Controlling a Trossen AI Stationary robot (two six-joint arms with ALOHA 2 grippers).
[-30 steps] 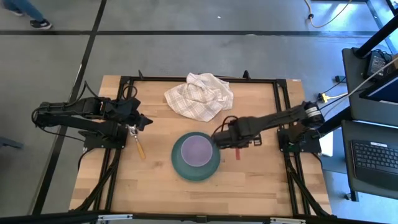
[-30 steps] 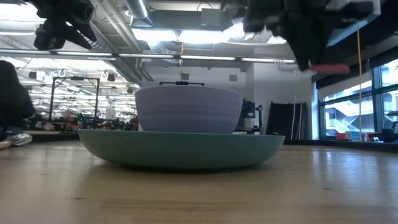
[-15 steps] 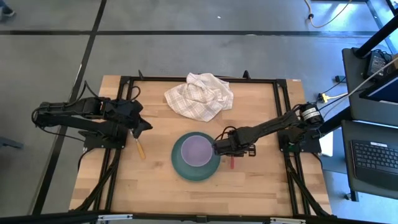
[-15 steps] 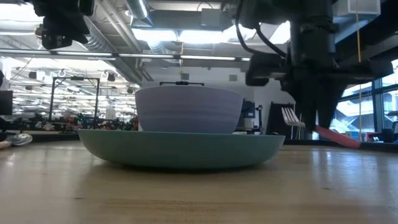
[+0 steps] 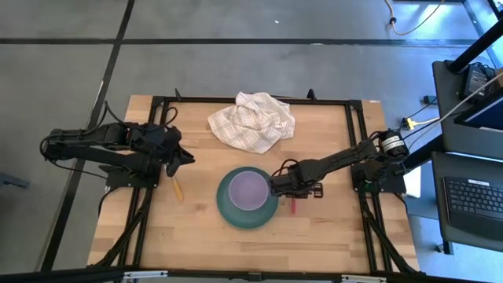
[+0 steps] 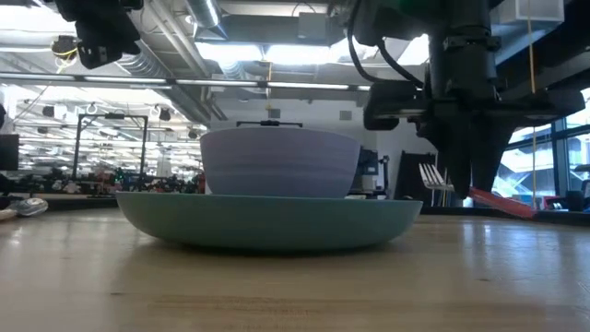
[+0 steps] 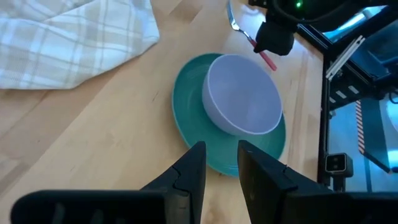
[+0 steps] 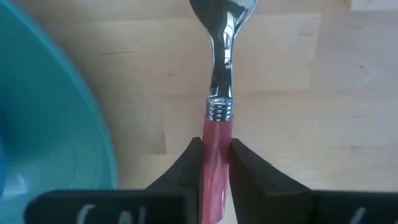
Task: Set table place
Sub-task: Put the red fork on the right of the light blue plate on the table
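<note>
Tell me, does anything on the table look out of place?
The crumpled white cloth lies bunched at the table's far edge. Otherwise fine: bowl in plate, right gripper holding the fork beside it.

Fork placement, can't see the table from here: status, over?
Right gripper shut on red-handled fork, low beside teal plate. Left gripper open, raised over the table's left side. Lilac bowl on plate. Nothing blocking.

Lilac bowl (image 6: pixel 279 162) on teal plate (image 6: pixel 267 221) — fork (image 6: pixel 479 192) (red-handled) beside it
</note>
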